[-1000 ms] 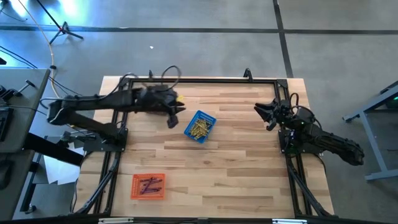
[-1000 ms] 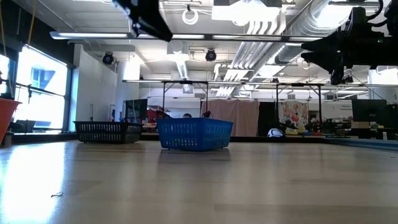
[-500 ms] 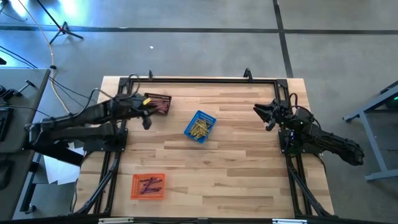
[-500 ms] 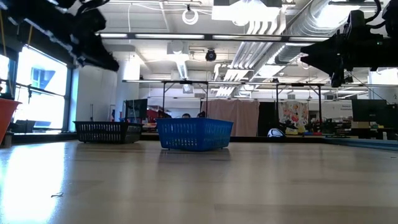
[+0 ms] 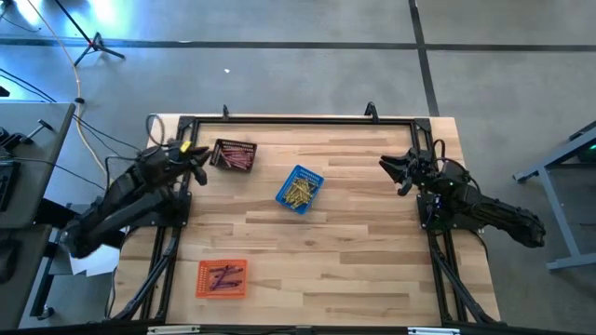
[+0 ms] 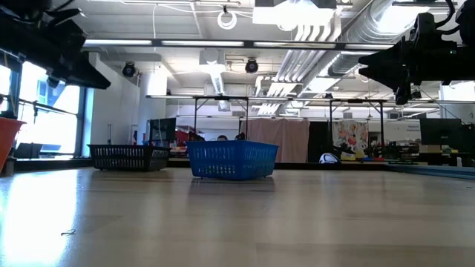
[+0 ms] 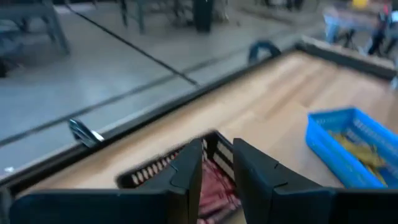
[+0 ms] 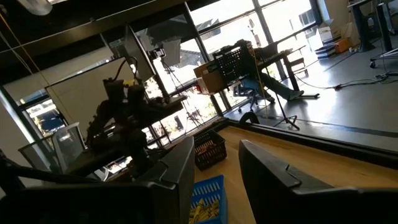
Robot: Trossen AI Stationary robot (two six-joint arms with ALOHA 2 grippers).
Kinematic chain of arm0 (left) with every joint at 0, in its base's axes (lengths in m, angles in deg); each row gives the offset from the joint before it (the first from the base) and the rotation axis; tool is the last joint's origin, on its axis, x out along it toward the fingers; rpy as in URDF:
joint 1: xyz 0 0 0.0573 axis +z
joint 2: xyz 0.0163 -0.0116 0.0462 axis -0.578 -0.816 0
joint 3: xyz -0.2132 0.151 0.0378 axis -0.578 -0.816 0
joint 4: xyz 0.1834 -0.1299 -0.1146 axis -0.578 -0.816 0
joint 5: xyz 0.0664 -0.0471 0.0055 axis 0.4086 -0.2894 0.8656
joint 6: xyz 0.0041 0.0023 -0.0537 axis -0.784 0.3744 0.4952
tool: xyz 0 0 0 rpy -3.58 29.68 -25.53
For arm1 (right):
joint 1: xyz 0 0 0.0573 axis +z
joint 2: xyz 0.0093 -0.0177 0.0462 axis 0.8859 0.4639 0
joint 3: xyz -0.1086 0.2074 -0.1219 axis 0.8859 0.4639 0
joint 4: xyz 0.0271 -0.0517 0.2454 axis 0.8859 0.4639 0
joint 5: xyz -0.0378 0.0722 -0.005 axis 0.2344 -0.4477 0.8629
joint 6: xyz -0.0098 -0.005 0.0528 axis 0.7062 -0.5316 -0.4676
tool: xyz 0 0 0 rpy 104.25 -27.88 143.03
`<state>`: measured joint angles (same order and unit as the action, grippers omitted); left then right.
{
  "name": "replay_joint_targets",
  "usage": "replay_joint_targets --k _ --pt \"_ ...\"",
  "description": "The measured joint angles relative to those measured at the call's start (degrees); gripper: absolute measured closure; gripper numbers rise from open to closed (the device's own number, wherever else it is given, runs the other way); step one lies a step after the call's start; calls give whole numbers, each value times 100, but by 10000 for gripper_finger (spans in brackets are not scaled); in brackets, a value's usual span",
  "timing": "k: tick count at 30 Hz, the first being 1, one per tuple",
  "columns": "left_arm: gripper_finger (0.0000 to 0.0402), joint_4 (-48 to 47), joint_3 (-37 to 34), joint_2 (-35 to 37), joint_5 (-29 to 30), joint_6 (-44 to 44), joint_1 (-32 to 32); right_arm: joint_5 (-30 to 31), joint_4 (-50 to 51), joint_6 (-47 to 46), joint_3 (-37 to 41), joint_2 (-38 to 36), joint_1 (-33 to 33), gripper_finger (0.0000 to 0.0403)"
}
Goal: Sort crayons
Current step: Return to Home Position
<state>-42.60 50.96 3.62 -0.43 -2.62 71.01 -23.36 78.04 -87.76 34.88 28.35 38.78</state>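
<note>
A wooden table (image 5: 354,251) fills the middle of the high view. On it a black basket (image 5: 235,142) sits at upper left, a blue basket (image 5: 278,193) near centre and an orange basket (image 5: 222,263) at lower left. Grey floor (image 5: 279,74) runs across the top.

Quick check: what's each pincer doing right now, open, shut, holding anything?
Left pincer: slightly open, empty, near the black basket.
Right pincer: open, empty, raised on the right.
</note>
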Motion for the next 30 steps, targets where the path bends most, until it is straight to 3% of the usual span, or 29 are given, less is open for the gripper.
replay_joint_targets --k 3,8,17,30 --pt "326 9 -66 455 4 0 270 1 0 -2 0 0 -2 290" --pt "326 104 -105 429 177 0 454 1 6 -2 0 7 0 290" --pt "326 456 -960 435 154 -1 480 1 42 -2 0 9 -1 290" --pt "326 639 -897 420 153 -3 479 -20 87 -1 0 11 -1 290"
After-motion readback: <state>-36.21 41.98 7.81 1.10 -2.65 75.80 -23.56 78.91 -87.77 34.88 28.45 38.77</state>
